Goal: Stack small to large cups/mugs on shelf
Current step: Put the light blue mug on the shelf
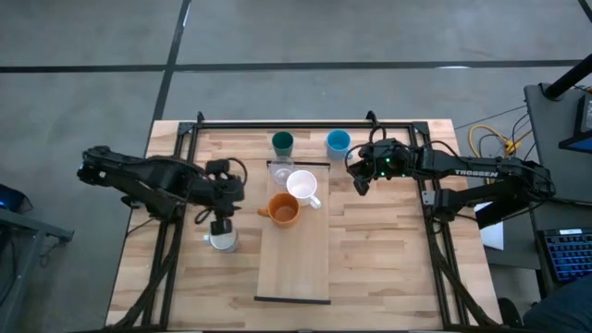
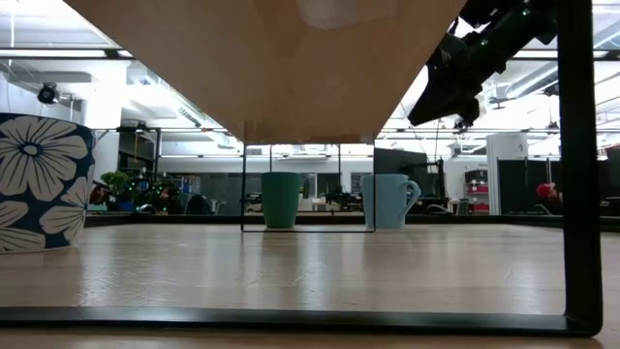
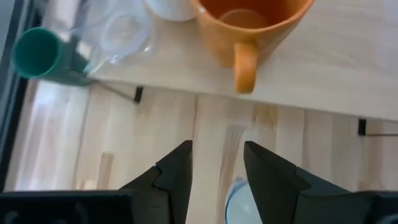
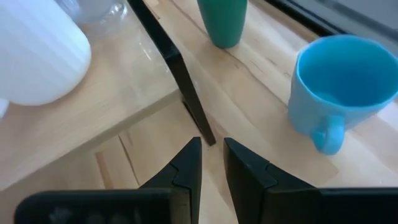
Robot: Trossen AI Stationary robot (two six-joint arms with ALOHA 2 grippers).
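Shelf near half: bare board, open to approach.
Shelf far end: clear glass, white mug, orange mug crowd together.
Behind shelf: dark green cup, light blue mug, apart.

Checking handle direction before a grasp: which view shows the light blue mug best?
The right wrist view: the light blue mug is at its upper right, rim and handle clear. The high view shows it small from above; the low view, distant side-on; the left wrist view misses it.

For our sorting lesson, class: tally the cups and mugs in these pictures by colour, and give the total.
Clear glass: 1
White mug: 1
Orange mug: 1
Light blue mug: 1
Dark green cup: 1
Dark blue mug with pale flowers: 1
Total: 6
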